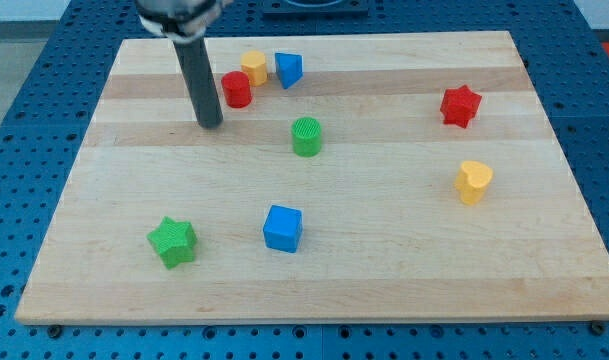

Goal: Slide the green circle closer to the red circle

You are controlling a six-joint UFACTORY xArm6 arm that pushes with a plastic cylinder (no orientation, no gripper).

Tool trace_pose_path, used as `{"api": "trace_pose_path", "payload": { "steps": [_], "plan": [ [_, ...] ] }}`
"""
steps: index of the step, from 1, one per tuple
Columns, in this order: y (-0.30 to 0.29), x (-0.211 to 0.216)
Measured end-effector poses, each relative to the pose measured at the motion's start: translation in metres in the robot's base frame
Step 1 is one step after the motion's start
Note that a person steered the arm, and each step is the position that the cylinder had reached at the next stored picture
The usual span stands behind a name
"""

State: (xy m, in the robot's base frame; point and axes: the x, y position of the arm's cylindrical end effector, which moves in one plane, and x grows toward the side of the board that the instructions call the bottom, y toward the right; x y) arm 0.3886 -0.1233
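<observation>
Counter (404, 230), camera view: green circle (306, 136) mid-board, apart from red circle (236, 89) toward top left. My tip (210, 125) just left of red circle. End effector: plain rod, no jaws. Yellow block (254, 67) touches red circle.

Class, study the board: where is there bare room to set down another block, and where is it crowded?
Open wood lies between the green circle and red star, and between the blue cube and yellow heart. It is crowded at the view's top left: red circle, yellow block, blue block, my tip.
</observation>
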Motion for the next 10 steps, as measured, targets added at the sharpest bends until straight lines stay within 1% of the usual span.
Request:
{"api": "trace_pose_path", "payload": {
  "steps": [1,2,3,4,5,6,7,9,10],
  "plan": [
    [0.063,0.026],
    [0.105,0.029],
    [0.105,0.029],
    [0.102,0.064],
    [0.108,0.076],
    [0.178,0.059],
    [0.181,0.058],
    [0.196,0.031],
    [0.195,0.030]
  ]
}}
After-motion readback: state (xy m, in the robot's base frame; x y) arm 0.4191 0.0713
